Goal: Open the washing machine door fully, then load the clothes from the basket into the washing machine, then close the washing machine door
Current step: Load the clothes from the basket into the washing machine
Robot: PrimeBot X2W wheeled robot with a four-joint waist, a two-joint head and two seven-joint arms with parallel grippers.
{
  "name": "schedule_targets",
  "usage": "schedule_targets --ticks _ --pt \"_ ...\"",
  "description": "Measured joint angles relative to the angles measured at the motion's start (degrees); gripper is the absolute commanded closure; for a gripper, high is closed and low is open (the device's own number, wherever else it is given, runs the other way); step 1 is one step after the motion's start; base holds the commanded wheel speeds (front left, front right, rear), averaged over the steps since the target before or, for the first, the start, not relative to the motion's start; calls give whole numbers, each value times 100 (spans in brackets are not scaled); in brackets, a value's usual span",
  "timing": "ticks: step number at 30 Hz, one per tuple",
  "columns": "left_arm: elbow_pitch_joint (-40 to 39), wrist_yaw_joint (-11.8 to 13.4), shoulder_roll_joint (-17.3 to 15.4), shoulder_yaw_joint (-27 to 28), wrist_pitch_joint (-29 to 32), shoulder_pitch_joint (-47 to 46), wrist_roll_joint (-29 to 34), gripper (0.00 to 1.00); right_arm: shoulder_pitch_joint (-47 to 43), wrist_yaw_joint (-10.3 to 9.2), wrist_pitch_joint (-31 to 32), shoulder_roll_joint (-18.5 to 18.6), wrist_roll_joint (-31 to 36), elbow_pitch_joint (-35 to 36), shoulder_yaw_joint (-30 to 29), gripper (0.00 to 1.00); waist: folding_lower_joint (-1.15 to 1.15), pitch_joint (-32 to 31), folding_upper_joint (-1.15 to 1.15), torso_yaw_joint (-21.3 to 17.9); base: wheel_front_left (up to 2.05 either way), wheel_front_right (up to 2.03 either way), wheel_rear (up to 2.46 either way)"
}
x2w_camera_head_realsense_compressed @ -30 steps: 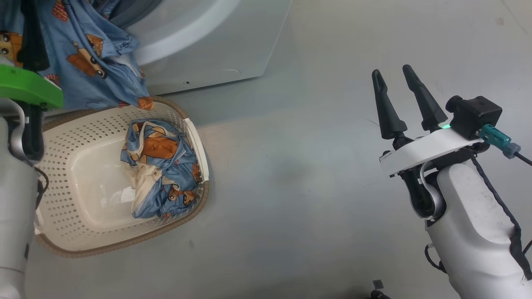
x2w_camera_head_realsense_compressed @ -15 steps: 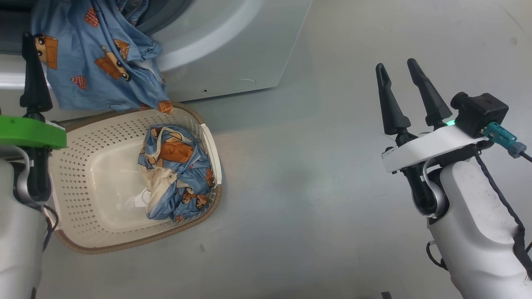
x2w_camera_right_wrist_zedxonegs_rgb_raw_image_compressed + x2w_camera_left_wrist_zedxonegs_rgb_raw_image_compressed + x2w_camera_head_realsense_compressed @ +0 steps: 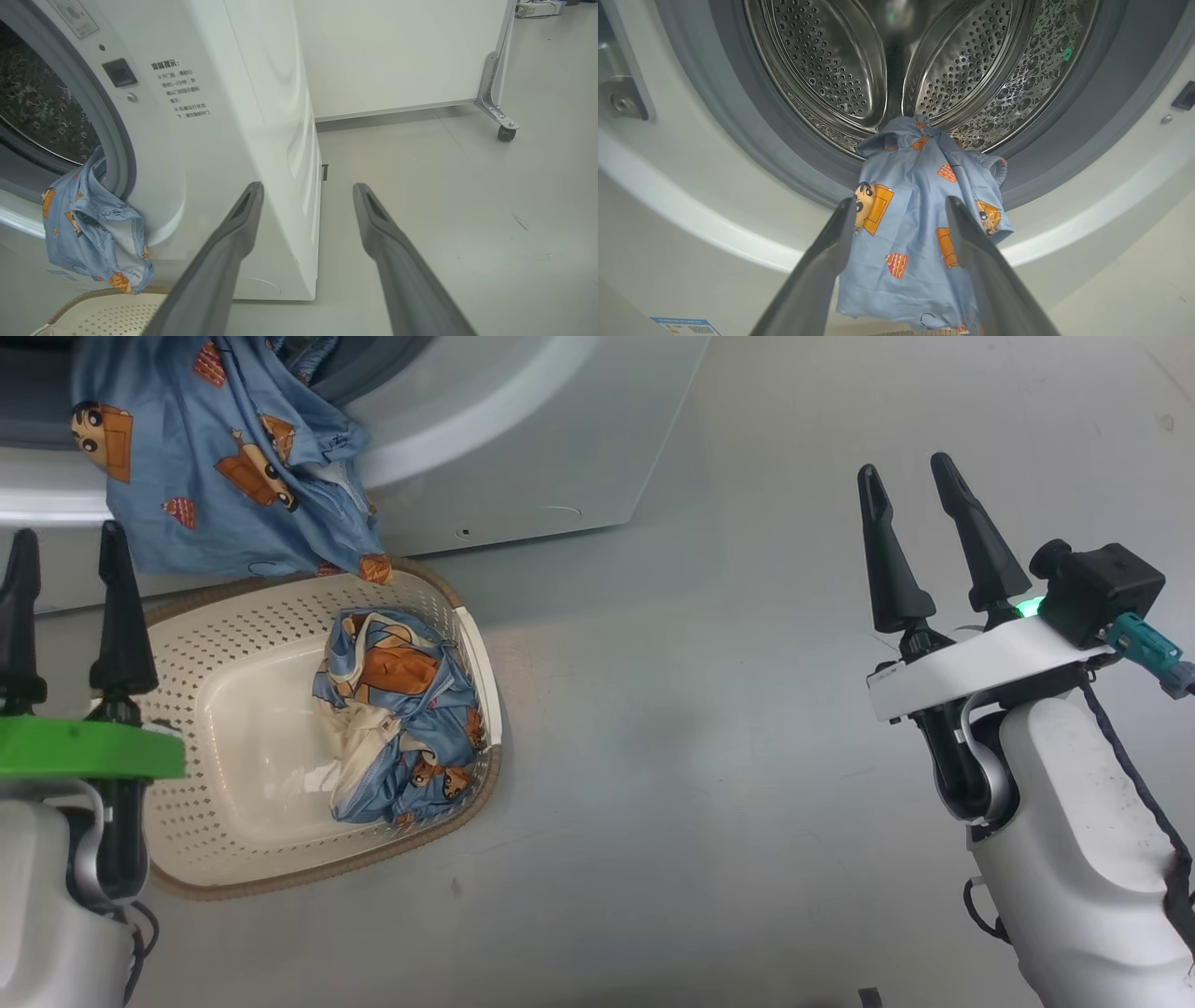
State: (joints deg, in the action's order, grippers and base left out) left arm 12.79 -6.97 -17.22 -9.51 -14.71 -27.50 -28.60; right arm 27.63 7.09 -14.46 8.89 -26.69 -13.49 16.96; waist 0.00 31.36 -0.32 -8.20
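Note:
The washing machine [image 3: 523, 476] stands open, its steel drum [image 3: 822, 70] facing my left wrist view. One blue printed piece of the clothes [image 3: 233, 476] hangs out of the drum mouth over the grey gasket [image 3: 915, 233], its tip reaching the basket rim [image 3: 93, 224]. A second bundle of clothes [image 3: 401, 719] lies at the right end of the cream basket [image 3: 233, 616]. My left gripper [image 3: 67, 534] is open and empty, just short of the hanging cloth [image 3: 900, 201]. My right gripper [image 3: 904, 467] hovers open over bare floor. The washing machine door is out of view.
The basket sits on the grey floor [image 3: 700, 756] right against the machine's front. In the right wrist view the machine's white side [image 3: 261, 116], a white panel on a caster [image 3: 507, 133] behind it and the basket rim [image 3: 107, 308] show. A blue label [image 3: 686, 325] marks the machine's lower corner.
My left gripper has drawn back from the hanging cloth, which stays draped from the drum mouth. The head camera shifted a little. The right gripper keeps its pose.

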Motion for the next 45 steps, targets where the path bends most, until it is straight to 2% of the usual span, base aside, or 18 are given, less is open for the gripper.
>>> schedule_targets --ticks 7,20,26,31,45 --pt "-313 1 83 18 1 542 89 0 -63 0 0 0 48 65 -42 0 0 16 0 -8 0 0 0" --pt "-600 2 127 69 0 856 246 0 -69 0 0 -10 92 109 -44 0 0 22 0 -38 0 0 0" --pt "-393 2 108 -75 27 881 235 0 -70 0 0 -42 92 108 -7 0 0 37 0 -86 0 0 0" --pt "-76 2 2 -203 313 797 233 0 -69 0 0 -127 91 104 126 0 0 67 0 -176 0 0 0" --pt "870 0 -69 -500 1054 -248 125 0 -61 0 0 -191 80 107 130 0 0 238 0 -534 0 0 0"
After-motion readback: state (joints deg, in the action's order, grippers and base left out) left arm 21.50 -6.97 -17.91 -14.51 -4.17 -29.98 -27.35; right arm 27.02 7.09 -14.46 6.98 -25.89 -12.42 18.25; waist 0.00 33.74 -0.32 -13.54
